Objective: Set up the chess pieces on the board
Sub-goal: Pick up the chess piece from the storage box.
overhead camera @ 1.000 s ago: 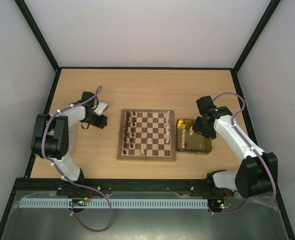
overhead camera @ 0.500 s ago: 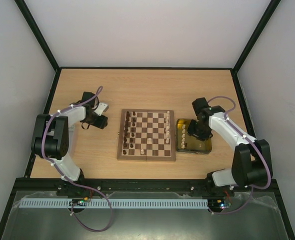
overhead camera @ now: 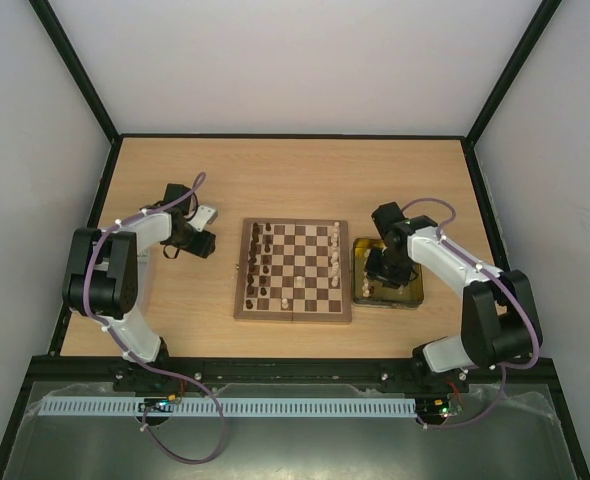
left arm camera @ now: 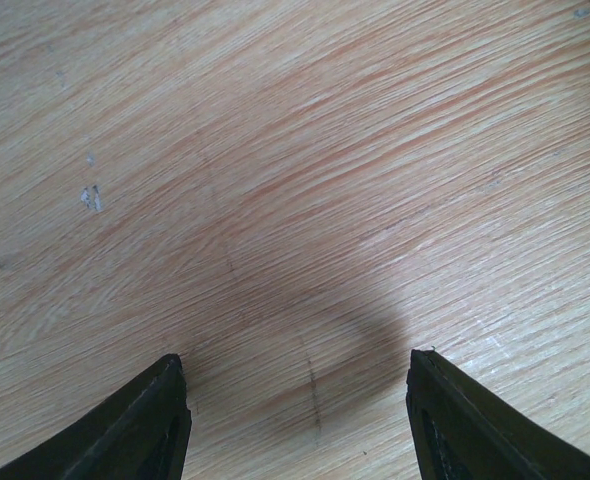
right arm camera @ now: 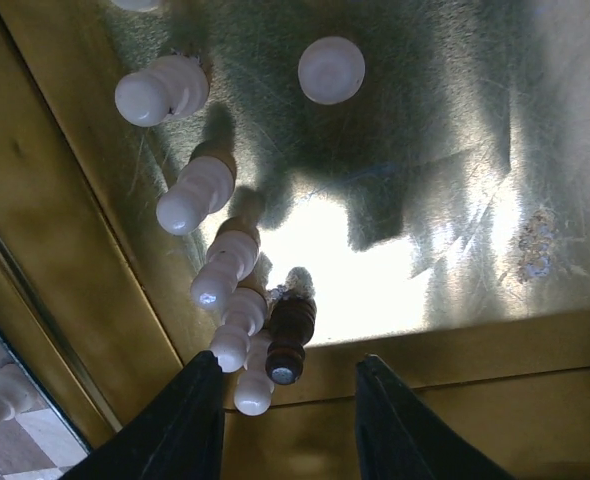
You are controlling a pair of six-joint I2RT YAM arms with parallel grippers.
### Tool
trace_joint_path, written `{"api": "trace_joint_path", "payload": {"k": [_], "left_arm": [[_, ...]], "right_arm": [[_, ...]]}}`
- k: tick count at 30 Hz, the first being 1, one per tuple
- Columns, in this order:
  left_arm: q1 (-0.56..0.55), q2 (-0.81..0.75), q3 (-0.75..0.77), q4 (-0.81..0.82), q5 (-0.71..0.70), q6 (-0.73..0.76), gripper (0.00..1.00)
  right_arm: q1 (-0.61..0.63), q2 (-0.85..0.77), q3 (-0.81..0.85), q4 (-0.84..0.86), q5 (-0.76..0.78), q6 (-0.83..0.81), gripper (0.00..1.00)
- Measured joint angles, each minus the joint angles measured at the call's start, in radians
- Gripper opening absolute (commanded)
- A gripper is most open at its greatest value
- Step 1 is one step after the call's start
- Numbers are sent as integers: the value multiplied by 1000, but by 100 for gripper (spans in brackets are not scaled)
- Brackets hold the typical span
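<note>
Right wrist: right pincer hung over yellow tray.
Jaws stood apart, empty, by a dark piece; left pincer gaped empty above desk.

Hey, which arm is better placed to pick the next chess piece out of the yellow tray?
Right. The right end effector hangs open over the tray, a dark piece just ahead; the left end effector is over the table, across the board.
</note>
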State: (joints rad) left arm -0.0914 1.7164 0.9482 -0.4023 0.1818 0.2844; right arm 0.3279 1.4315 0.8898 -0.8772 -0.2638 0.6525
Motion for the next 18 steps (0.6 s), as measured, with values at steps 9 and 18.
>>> {"api": "trace_joint_path", "payload": {"k": [9,18], "left_arm": [[0,0,0,0,0,0,61],[0,0,0,0,0,0,61]], "right_arm": [[0,-4,-43,10,3,-2,30],[2,5,-52,29,-1,-2,29]]}}
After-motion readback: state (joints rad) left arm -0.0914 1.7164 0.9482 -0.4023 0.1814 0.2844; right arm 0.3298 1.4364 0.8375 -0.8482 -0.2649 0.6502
